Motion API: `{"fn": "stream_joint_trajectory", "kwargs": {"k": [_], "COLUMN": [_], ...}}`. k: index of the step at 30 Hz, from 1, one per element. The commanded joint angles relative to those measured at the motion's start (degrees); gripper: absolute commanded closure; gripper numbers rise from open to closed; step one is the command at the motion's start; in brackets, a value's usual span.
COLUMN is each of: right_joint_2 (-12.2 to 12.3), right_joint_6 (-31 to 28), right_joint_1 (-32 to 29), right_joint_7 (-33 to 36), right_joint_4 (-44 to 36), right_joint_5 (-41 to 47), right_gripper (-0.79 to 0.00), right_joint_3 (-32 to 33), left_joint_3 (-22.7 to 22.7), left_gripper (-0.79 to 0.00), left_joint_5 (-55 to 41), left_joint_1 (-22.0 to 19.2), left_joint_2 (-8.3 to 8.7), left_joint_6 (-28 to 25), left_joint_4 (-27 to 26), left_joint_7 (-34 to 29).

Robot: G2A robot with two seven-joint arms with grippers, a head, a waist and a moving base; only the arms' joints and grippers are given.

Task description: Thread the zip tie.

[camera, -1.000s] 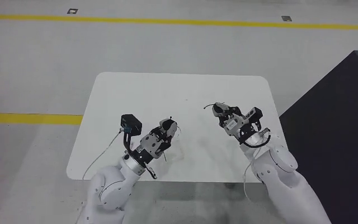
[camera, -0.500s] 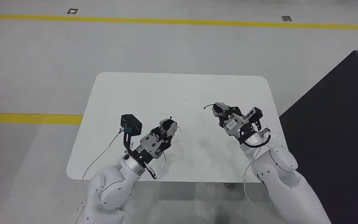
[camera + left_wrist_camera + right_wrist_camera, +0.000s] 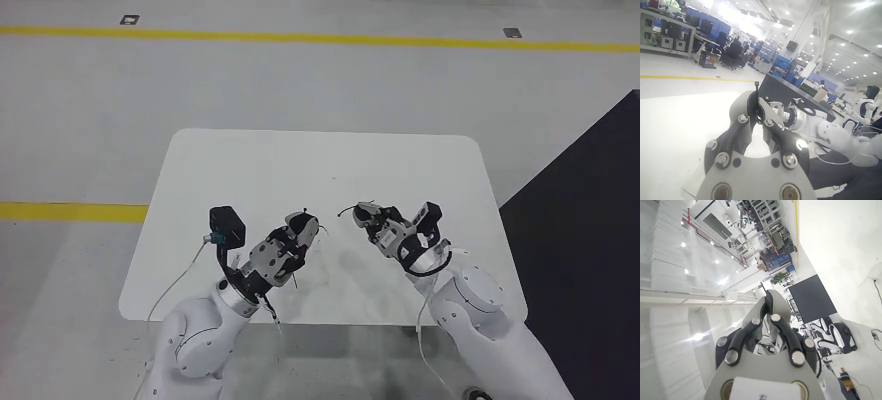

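My left gripper (image 3: 303, 222) hovers over the near middle of the white table (image 3: 300, 160), shut on a black zip tie (image 3: 756, 94). The tie's square head (image 3: 756, 83) sticks up past the fingertips, and a thin tail (image 3: 294, 280) hangs below the gripper. My right gripper (image 3: 366, 212) is a short way to its right, also above the table, shut on a thin black zip tie strap (image 3: 347, 209) whose tip curves toward the left gripper. That tip pokes out past the right fingertips (image 3: 763, 288). The two grippers are apart. I cannot tell whether both hold one tie.
A dark panel (image 3: 600, 200) stands just off the table's right edge. The right arm (image 3: 810, 121) lies close behind the left gripper in the left wrist view. Yellow floor lines (image 3: 300, 38) run beyond the table.
The right gripper has moved left and a little nearer, closing much of the gap to the left gripper. The left arm has barely shifted.
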Motion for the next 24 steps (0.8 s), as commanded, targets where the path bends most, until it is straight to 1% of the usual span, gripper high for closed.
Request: {"fn": "stream_joint_trajectory", "kwargs": {"k": [1, 7, 20, 24], "right_joint_2": [-0.2, -0.7, -0.8, -1.0], "right_joint_6": [0.5, 2.2, 1.8, 1.6], "right_joint_1": [0.2, 0.6, 0.8, -0.3], "right_joint_7": [0.5, 1.9, 2.1, 3.3], "right_joint_4": [0.6, 0.5, 0.3, -0.1], "right_joint_5": [0.0, -2.7, -3.0, -2.1], "right_gripper": [0.0, 0.0, 0.0, 0.0], "right_joint_3": [-0.6, -3.1, -3.2, -3.1], "left_joint_3": [-0.3, -0.5, -0.5, -0.2], "left_gripper": [0.0, 0.0, 0.0, 0.0], "left_joint_5": [-1.2, -1.5, -1.5, -1.6], "left_joint_1": [0.1, -0.2, -0.2, -0.2], "left_joint_2": [0.07, 0.26, 0.26, 0.31], "left_joint_6": [0.4, 0.7, 0.7, 1.8], "left_joint_4": [0.4, 0.5, 0.5, 0.5], "left_joint_7": [0.3, -0.2, -0.2, 0.4]}}
